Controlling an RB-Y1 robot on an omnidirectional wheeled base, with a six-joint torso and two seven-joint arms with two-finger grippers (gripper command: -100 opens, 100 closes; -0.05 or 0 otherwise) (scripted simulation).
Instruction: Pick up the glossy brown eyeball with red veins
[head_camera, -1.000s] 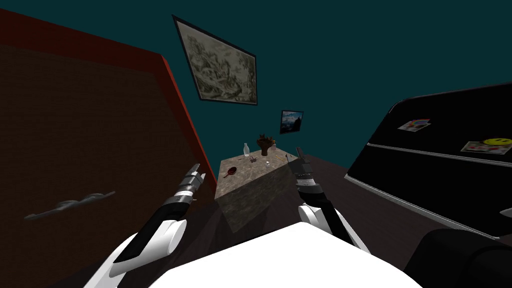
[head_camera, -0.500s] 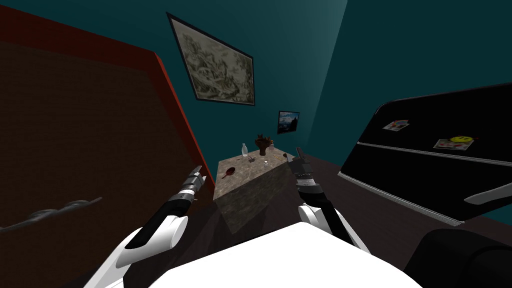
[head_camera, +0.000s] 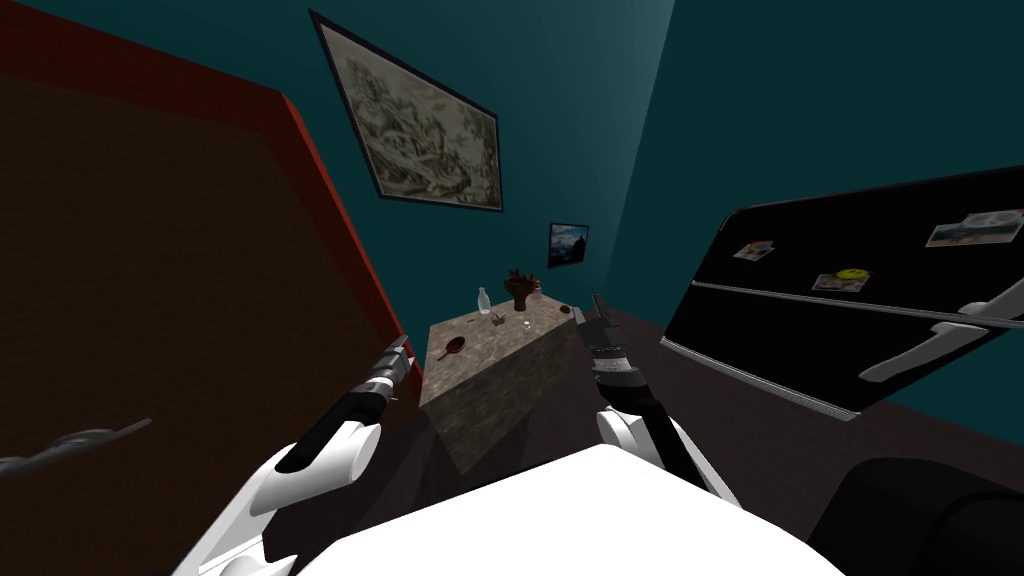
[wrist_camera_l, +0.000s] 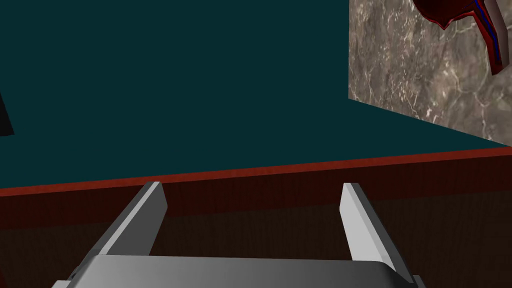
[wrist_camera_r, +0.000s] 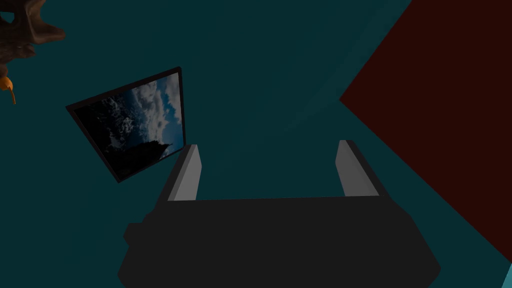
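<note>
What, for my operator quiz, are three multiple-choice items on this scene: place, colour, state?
1. Where is the dark red eyeball?
A. On the marbled block.
B. Inside a drawer.
C. On a chair.
2. What colour is the wall behind the block?
A. White.
B. Teal.
C. Yellow.
3. How are the left end effector and right end effector?
A. Both shut.
B. Left shut on the eyeball.
C. Both open.
Key: 1 A, it lies on the block's top, near the corner by the left arm; 2 B, teal in the head view; 3 C, each wrist view shows a wide gap, nothing held.
</note>
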